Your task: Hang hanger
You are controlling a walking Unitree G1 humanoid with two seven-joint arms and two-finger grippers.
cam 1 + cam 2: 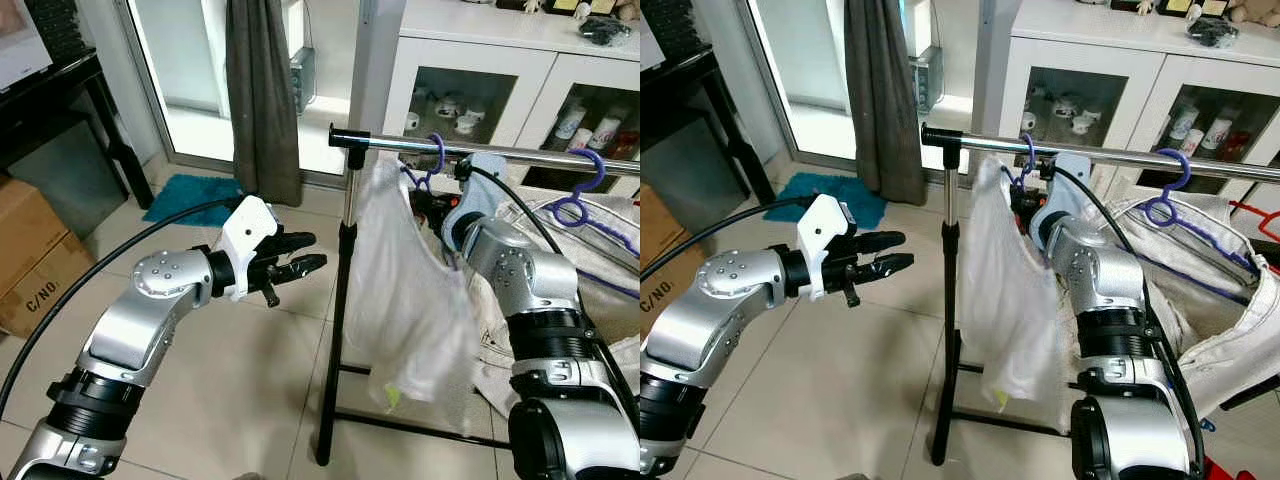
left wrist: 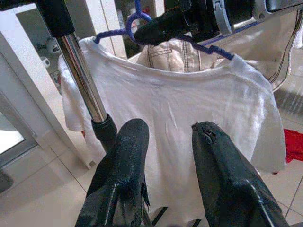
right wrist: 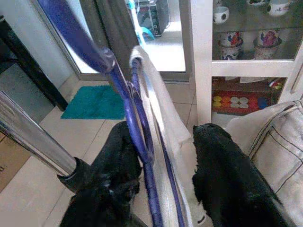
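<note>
Hanger: purple, hook over the chrome rail, carrying a white shirt.
Right hand: at the hanger neck, fingers parted around it, not clamped.
Left hand: released, held out beside the rack's upright pole, grasping nothing.

Rail: polished metal, glossy. Stand post below the rail: matt black metal. Hanger on the rail: purple, smooth coating. Shirt under the rail: thin white cloth, creased. Floor tiles beneath: pale, semi-gloss.
</note>
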